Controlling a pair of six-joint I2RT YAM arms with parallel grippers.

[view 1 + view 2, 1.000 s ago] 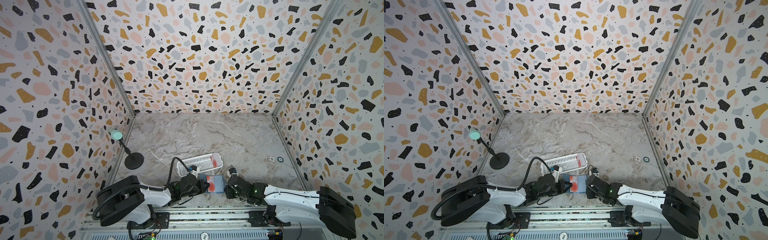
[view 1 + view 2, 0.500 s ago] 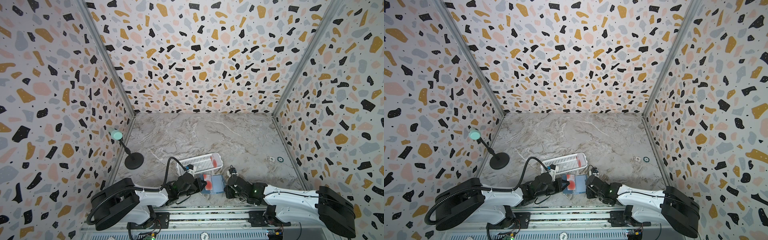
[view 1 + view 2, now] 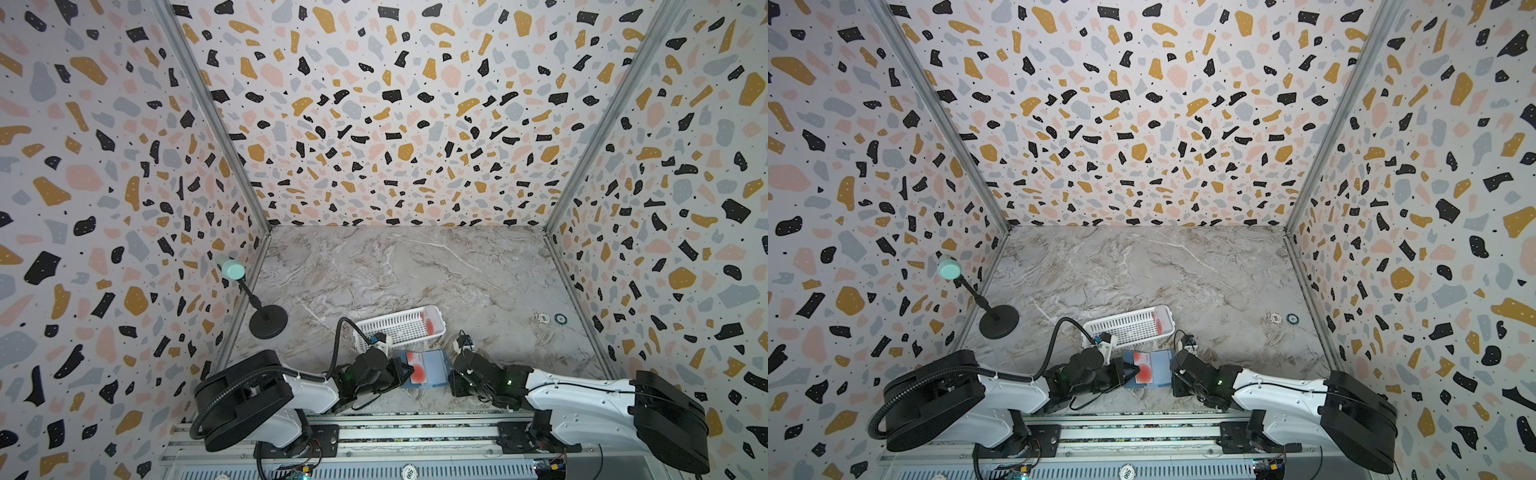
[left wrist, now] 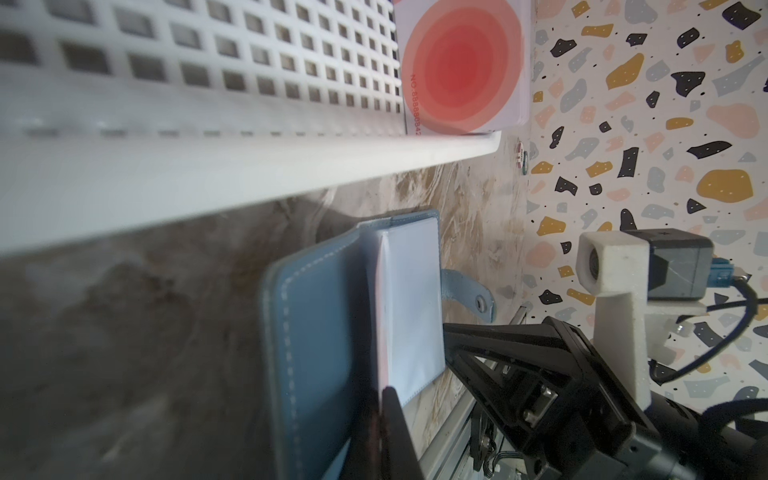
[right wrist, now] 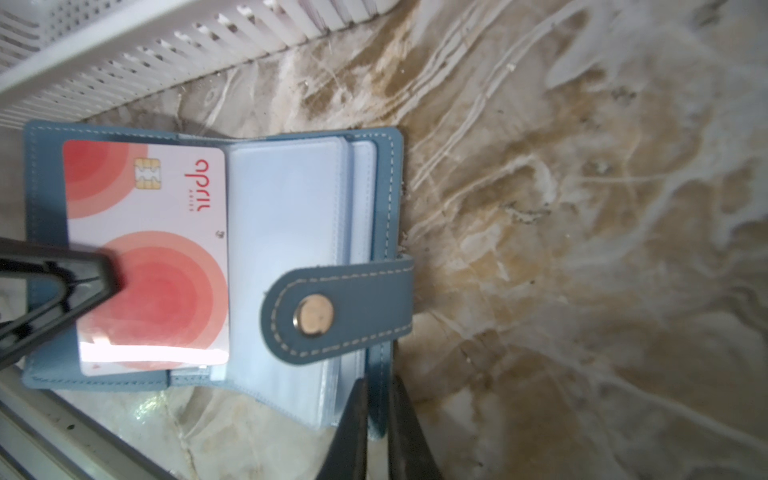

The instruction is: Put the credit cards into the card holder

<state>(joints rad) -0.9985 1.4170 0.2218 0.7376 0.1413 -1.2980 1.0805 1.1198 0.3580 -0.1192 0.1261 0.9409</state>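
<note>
The slate-blue card holder [image 5: 291,257] lies open near the front rail in both top views [image 3: 436,368] [image 3: 1160,370]. One of the credit cards [image 5: 145,257] rests face up over its left cover. The card's long edge meets the clear pockets at the fold; whether it is inside one I cannot tell. My left gripper [image 4: 380,399] is shut on that card, seen edge-on [image 4: 380,316]. My right gripper [image 5: 376,415] is shut on the holder's right cover edge, below the snap tab [image 5: 336,307]. A second card [image 4: 461,62] lies in the white basket [image 3: 395,328].
The white slotted basket [image 3: 1125,326] stands just behind the holder. A black round-based stand [image 3: 268,322] with a teal head is at the left wall. Two small round things [image 3: 552,318] lie at the right. The metal rail [image 3: 415,432] runs along the front.
The left arm's body has swung a little to the right and its gripper has shifted slightly with the card over the holder. The right arm has not moved.
</note>
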